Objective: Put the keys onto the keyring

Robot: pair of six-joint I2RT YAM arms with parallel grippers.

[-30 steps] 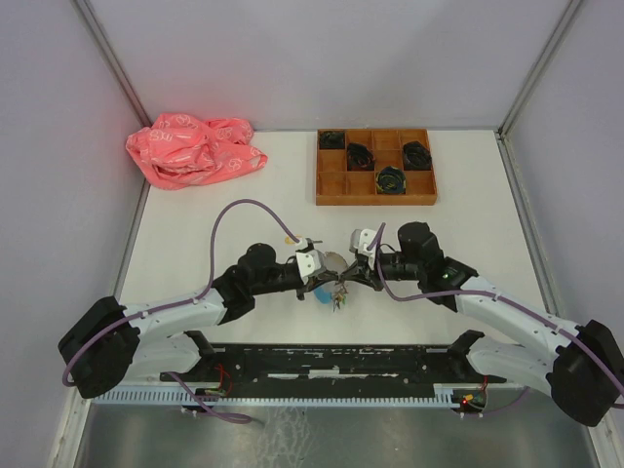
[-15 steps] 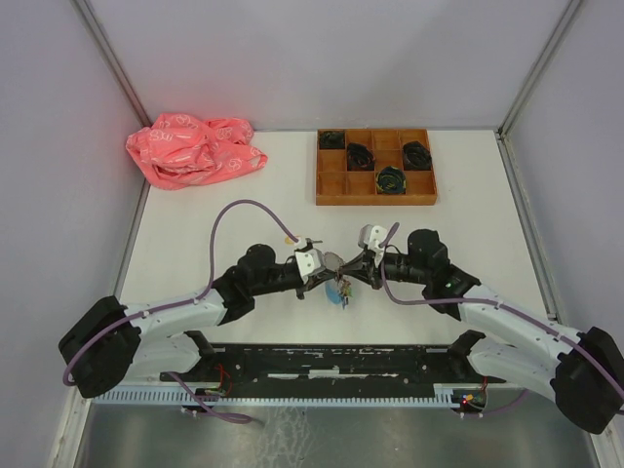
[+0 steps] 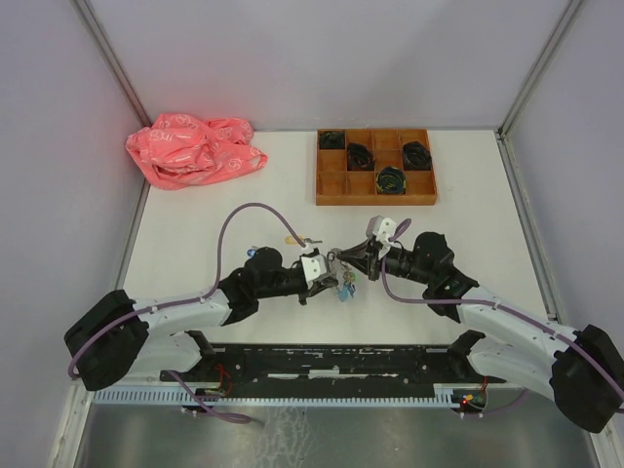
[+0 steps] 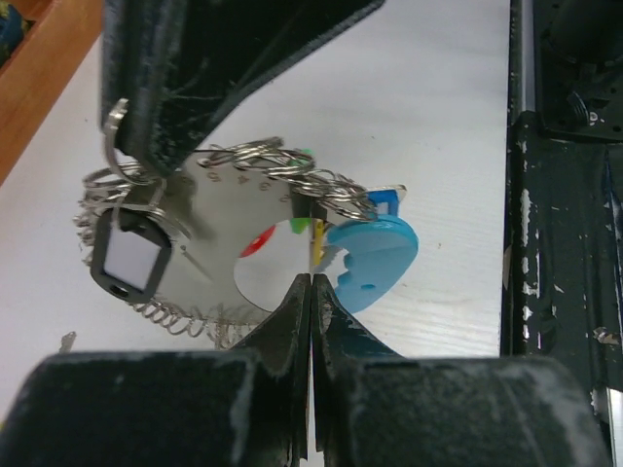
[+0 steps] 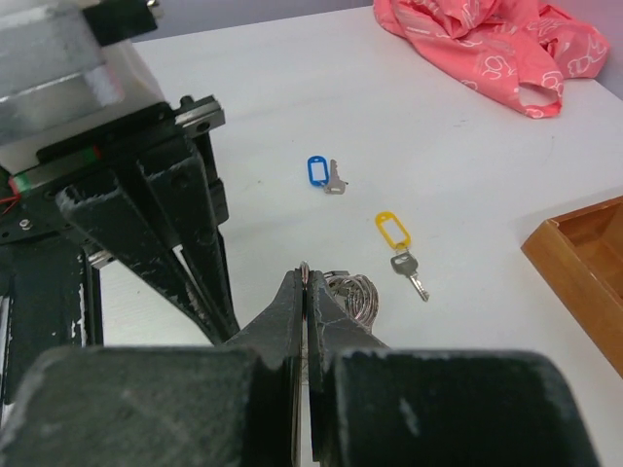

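I see the white table [image 3: 195, 214] carrying a crumpled pink bag [image 3: 193, 148] at its far left corner and a wooden compartment tray [image 3: 375, 201] by the far edge, right of centre. The keyring [image 4: 243, 163] is held off the table near the middle of the near edge: a hoop of silvery coiled rings with a light-blue curved piece and a black-framed tag. My left gripper [image 4: 310, 290] is pinched closed on its lower rim, and my right gripper [image 5: 305, 284] is clamped on one ring. Two keys lie just beyond, one blue-tagged [image 5: 322, 172], one yellow-tagged [image 5: 397, 241].
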